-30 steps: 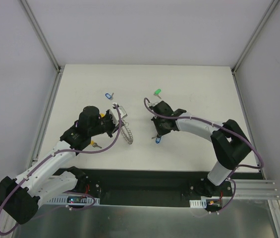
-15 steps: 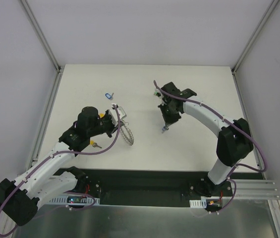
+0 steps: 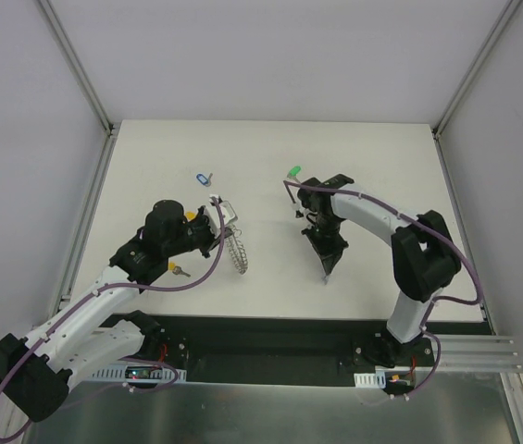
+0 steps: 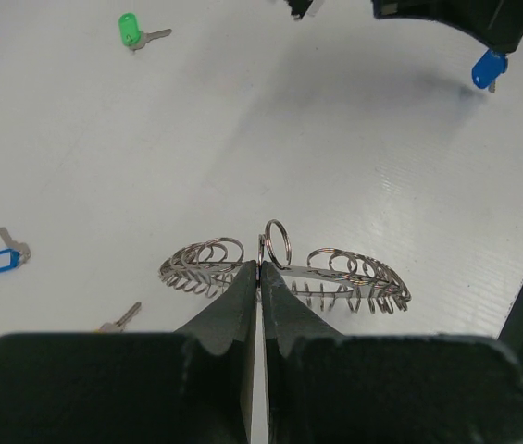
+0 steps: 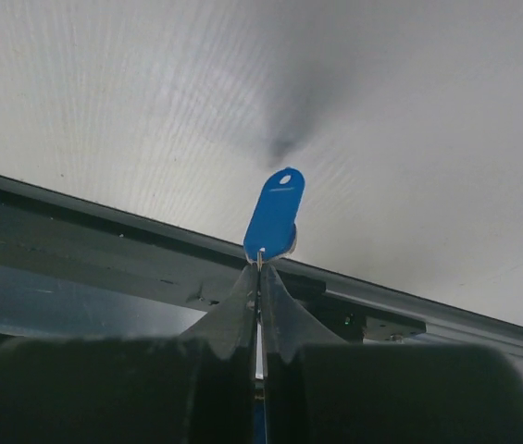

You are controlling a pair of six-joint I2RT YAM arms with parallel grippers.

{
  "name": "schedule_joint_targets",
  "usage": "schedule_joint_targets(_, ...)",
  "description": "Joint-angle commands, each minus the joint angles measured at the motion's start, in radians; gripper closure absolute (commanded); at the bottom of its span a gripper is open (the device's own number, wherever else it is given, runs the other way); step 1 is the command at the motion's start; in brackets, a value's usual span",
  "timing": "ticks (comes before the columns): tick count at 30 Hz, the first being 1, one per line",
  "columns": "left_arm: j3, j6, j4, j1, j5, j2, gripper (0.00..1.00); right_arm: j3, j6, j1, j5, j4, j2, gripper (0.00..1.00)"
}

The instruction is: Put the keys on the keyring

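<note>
My left gripper [image 3: 227, 239] is shut on the keyring [image 3: 235, 252], a silver ring edged with wire loops, and holds it on edge above the table. In the left wrist view the fingertips [image 4: 247, 277] pinch the keyring [image 4: 335, 277] at its middle. My right gripper [image 3: 328, 270] is shut on the solid-blue key [image 5: 275, 215] by its metal blade, blue head sticking out past the tips, near the table's front edge. That key also shows in the left wrist view [image 4: 489, 67]. The two grippers are well apart.
A green key [image 3: 292, 172] lies at the far middle of the table [image 3: 381, 157]. A pale blue tag key [image 3: 204, 176] lies at the far left. A yellow-headed key [image 3: 190, 215] and another key [image 3: 180, 270] lie by my left arm. The black front rail [image 3: 270, 333] runs below.
My right arm swung the blue key from mid-table back toward the near edge and turned its wrist to point at the front rail. My left gripper and the keyring barely moved.
</note>
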Motion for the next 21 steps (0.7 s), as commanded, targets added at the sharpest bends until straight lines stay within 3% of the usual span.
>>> schedule_joint_targets(1, -0.002, 0.010, 0.031, -0.013, 0.007, -0.027, 1.00, 0.084, -0.008, 0.015, -0.018, -0.020, 0.119, 0.99)
schedule_joint_targets(13, -0.002, 0.006, 0.031, -0.016, 0.019, -0.019, 1.00, 0.285, -0.024, 0.043, 0.025, 0.072, 0.338, 0.94)
schedule_joint_targets(21, 0.001, 0.004, 0.033, -0.018, 0.026, -0.010, 1.00, 0.300, 0.021, 0.046, 0.072, 0.149, 0.303, 0.73)
